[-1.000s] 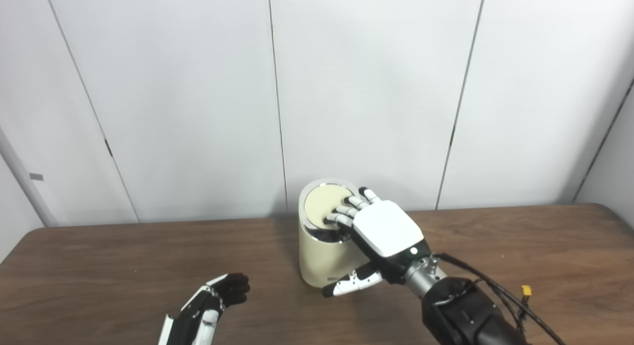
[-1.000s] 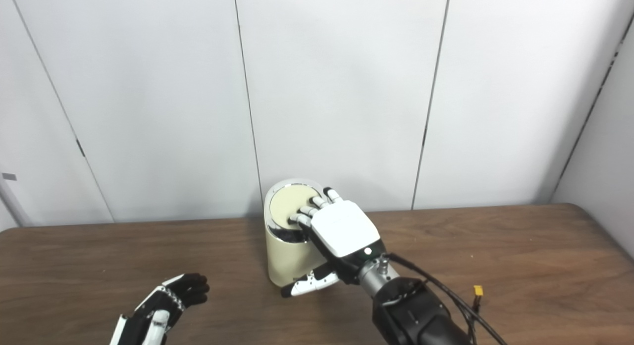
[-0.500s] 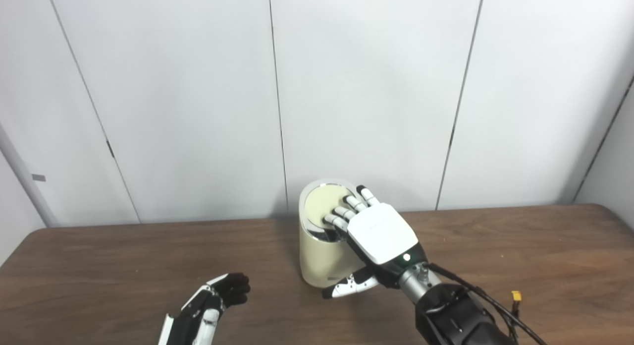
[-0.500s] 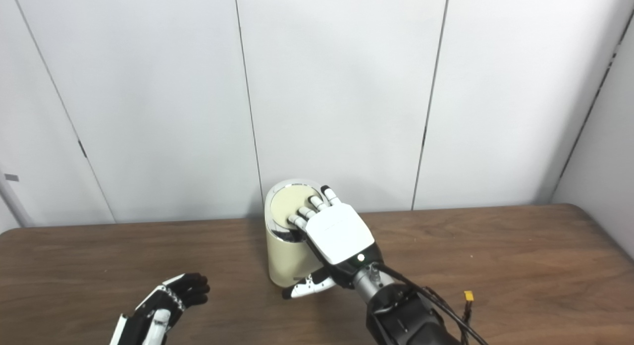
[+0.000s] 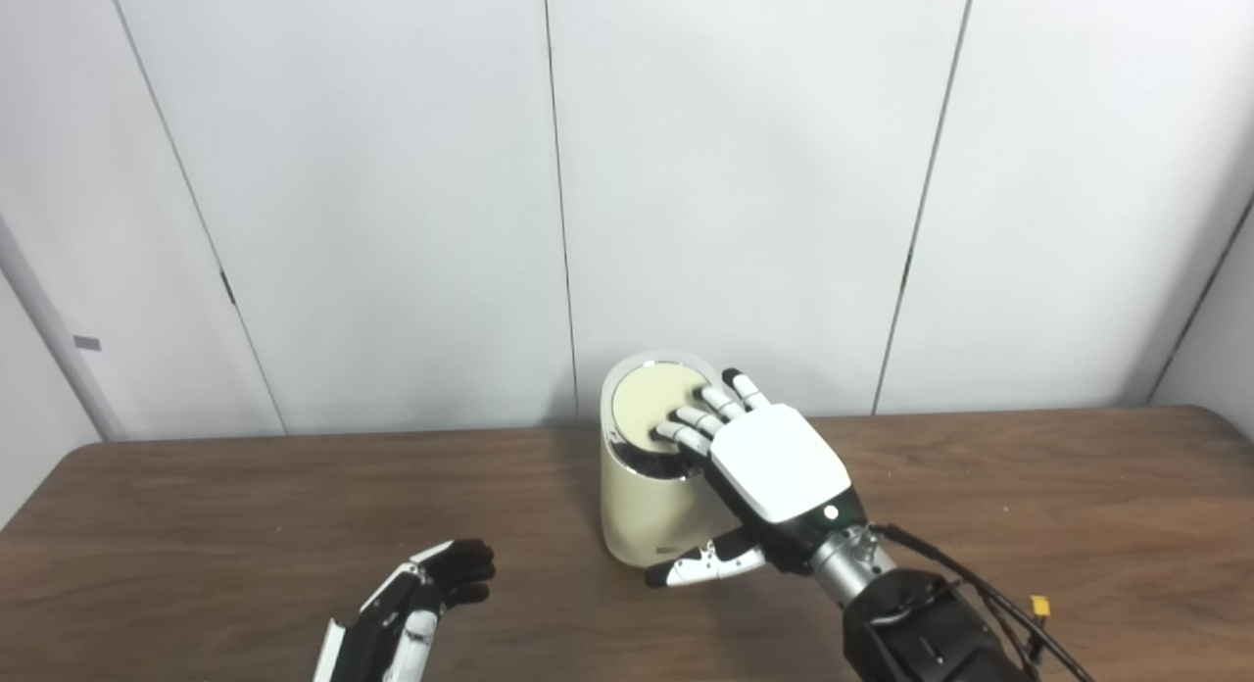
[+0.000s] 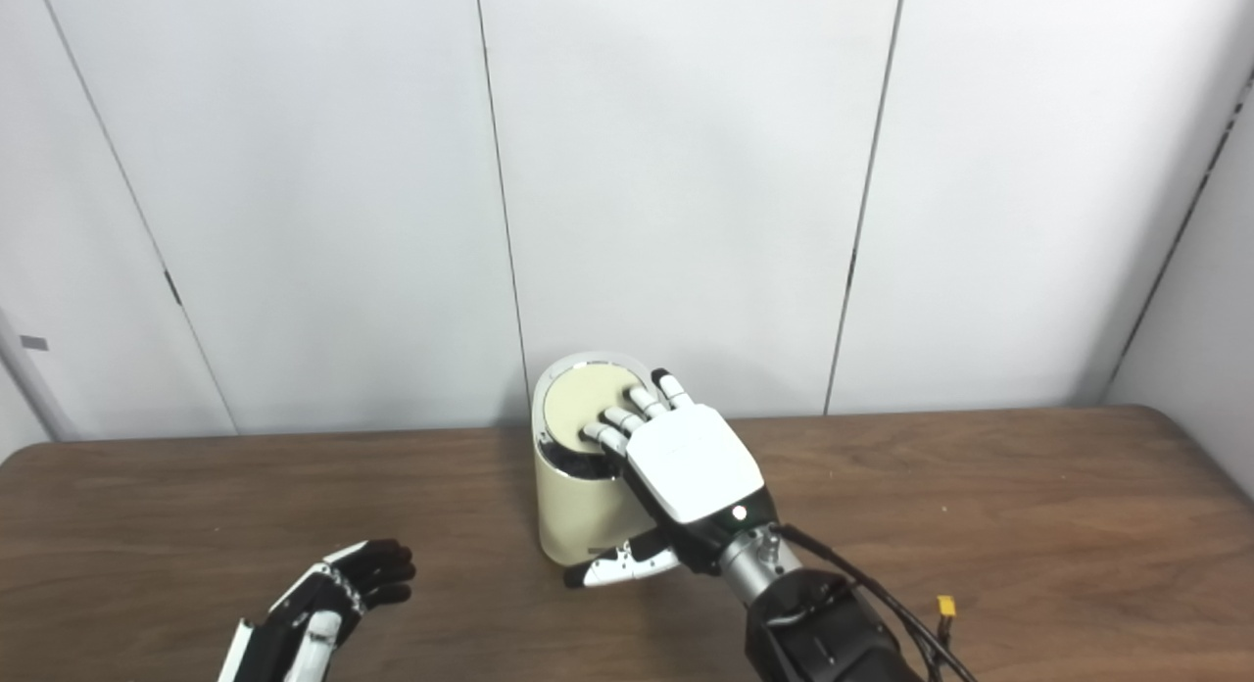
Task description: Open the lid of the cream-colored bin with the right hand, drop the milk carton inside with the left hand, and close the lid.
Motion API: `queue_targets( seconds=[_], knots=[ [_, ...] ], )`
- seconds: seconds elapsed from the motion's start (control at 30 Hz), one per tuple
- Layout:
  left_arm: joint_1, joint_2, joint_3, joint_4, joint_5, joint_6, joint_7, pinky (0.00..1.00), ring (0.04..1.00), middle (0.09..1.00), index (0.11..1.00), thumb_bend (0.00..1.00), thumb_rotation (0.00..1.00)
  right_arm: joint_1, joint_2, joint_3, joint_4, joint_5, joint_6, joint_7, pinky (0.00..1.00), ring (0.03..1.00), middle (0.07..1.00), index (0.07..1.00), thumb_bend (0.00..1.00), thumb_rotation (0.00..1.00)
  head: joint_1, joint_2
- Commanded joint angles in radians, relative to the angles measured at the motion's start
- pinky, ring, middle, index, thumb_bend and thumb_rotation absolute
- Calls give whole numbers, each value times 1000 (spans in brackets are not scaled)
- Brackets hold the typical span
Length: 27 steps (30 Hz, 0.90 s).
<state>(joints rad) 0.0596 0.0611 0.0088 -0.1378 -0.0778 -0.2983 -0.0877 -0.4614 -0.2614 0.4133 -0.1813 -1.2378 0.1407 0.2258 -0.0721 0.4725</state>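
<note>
The right hand [image 5: 774, 457], fingers spread, is kept on the lid [image 5: 651, 417] as before; only the view is shifted. The lid is seen flat on the bin [image 5: 647, 511], so closing is judged nearly done. At 7 o'clock, the left hand [image 5: 416, 604] is held loosely curled and empty; no carton is seen.

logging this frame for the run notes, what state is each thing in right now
cream-colored bin: upright on the table, near the wall
lid: down, flat in the bin's top ring
right hand: open, holds nothing, fingers spread on the lid
left hand: empty, well above the table, off to the left of the bin, fingers loosely curled
milk carton: not in view
</note>
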Motion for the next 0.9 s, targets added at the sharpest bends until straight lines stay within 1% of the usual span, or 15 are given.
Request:
queue_targets(
  seconds=[0.0, 0.07, 0.2, 0.27, 0.3, 0.33, 0.37, 0.4, 0.43, 0.5, 0.6, 0.67, 0.77, 0.83, 0.87],
  knots=[
    [-31, 4, 2, -1, 9, -51, 1, 705, 737, 750, 752, 230, 763, -47, 22, -33, -52, 11, 9, -19, 1000, 999, 951, 912, 710, 829, -1, 1],
    [-30, 5, 0, -6, -2, -40, -4, 703, 741, 755, 754, 227, 766, -70, 50, -62, -74, 13, 28, -14, 1000, 1000, 983, 952, 707, 870, -1, -1],
    [-29, 0, 2, -8, -4, -37, 0, 705, 737, 752, 750, 215, 737, -97, 86, -118, -126, 34, 38, -19, 1000, 1000, 1000, 992, 675, 865, -1, -2],
    [-29, -2, 2, -7, -3, -40, 1, 700, 735, 752, 750, 211, 733, -93, 111, -157, -158, 81, 31, -69, 1000, 1000, 1000, 992, 653, 858, 3, -2],
    [-29, -3, 2, -9, -2, -39, 3, 691, 733, 750, 749, 205, 737, -90, 123, -173, -172, 104, 27, -91, 1000, 1000, 1000, 991, 600, 874, 3, -2],
    [-28, -4, 3, -10, 0, -38, 4, 688, 732, 749, 748, 203, 740, -79, 143, -199, -192, 154, 14, -135, 1000, 1000, 1000, 990, 582, 879, 4, -1],
    [-28, -7, 4, -11, 3, -39, 8, 681, 730, 749, 747, 196, 745, -62, 166, -226, -215, 216, -1, -178, 958, 977, 970, 949, 498, 830, 4, 0],
    [-28, -8, 4, -11, 5, -40, 10, 679, 729, 748, 747, 195, 746, -50, 181, -244, -228, 258, -12, -207, 938, 968, 960, 938, 477, 816, 4, 0],
    [-28, -10, 6, -10, 8, -44, 14, 676, 728, 747, 746, 193, 748, -29, 197, -267, -248, 320, -36, -243, 920, 960, 952, 928, 459, 803, 4, 1],
    [-26, -16, 11, -11, 17, -45, 23, 672, 728, 746, 744, 194, 745, 18, 223, -298, -284, 408, -72, -295, 799, 906, 901, 871, 370, 806, 5, 3],
    [-24, -25, 17, -12, 34, -46, 36, 672, 729, 744, 745, 192, 735, 117, 246, -332, -322, 552, -144, -352, 680, 820, 842, 818, 270, 782, 8, 3],
    [-21, -26, 18, -14, 37, -47, 37, 683, 738, 752, 751, 195, 731, 200, 250, -351, -327, 647, -201, -382, 656, 787, 823, 804, 251, 738, 13, 7],
    [-17, -23, 17, -25, 34, -41, 38, 703, 751, 764, 758, 193, 727, 312, 241, -378, -317, 755, -254, -395, 650, 777, 807, 790, 226, 549, 16, 12],
    [-13, -21, 17, -31, 29, -37, 37, 714, 763, 774, 764, 183, 718, 383, 239, -395, -314, 823, -251, -384, 604, 724, 758, 730, 243, 428, 17, 13],
    [-13, -19, 17, -31, 33, -41, 37, 717, 768, 778, 766, 180, 702, 423, 242, -405, -306, 868, -247, -381, 603, 717, 746, 711, 261, 410, 17, 14]
  ],
)
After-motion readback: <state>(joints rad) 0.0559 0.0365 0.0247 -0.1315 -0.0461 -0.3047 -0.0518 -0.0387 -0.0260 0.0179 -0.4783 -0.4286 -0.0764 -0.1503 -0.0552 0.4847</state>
